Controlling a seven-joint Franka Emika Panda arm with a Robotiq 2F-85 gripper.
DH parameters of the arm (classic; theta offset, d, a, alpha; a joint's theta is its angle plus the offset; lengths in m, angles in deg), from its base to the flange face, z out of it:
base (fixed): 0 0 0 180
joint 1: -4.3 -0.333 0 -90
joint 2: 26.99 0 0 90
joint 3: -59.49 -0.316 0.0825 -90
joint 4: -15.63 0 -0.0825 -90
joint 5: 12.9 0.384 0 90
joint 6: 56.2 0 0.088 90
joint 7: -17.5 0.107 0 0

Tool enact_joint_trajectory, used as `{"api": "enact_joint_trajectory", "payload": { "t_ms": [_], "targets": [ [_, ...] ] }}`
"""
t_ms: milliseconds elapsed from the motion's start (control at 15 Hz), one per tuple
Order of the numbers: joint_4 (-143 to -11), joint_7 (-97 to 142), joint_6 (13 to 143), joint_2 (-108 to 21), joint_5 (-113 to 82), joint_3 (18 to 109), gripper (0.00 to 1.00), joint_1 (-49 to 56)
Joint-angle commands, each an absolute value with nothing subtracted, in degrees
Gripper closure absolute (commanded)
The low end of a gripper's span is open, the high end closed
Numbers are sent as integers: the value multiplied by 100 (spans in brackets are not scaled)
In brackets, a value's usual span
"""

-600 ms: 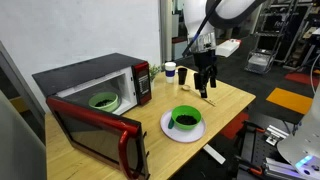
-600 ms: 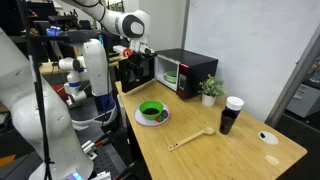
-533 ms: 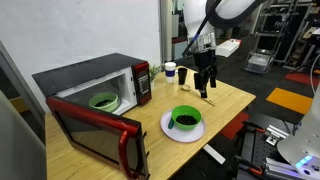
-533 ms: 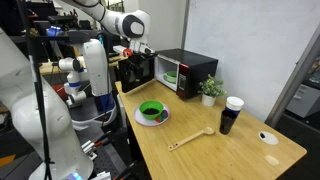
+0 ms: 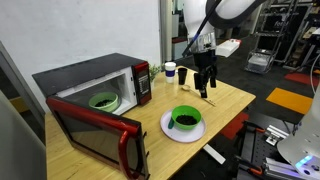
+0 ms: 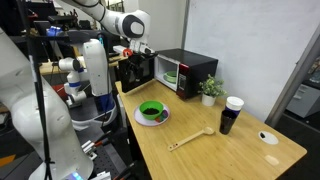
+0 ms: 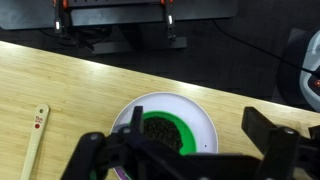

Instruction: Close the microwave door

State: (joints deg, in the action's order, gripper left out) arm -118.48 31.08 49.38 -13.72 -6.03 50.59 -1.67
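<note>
**Microwave door open, pincer apart above the table**

Microwave door with its red edge stood wide open in front of the microwave, at 8 o'clock from the white plate. 1 green bowl sat on that plate. The gripper hovered above the table at 1 o'clock from the plate, its fingers apart and empty.
</note>
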Motion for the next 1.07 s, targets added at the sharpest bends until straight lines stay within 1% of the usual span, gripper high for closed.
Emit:
{"api": "enact_joint_trajectory", "payload": {
  "t_ms": [0,333,667,1000],
  "targets": [
    [-11848,3164,4864,-1299,-645,5061,0,-186],
    [-11784,3370,4839,-990,-937,4746,0,-405],
    [-11451,3804,4918,-913,-1409,4127,0,-766],
    [-10440,3816,4698,-1417,-1686,3921,0,-834]
  ]
}}
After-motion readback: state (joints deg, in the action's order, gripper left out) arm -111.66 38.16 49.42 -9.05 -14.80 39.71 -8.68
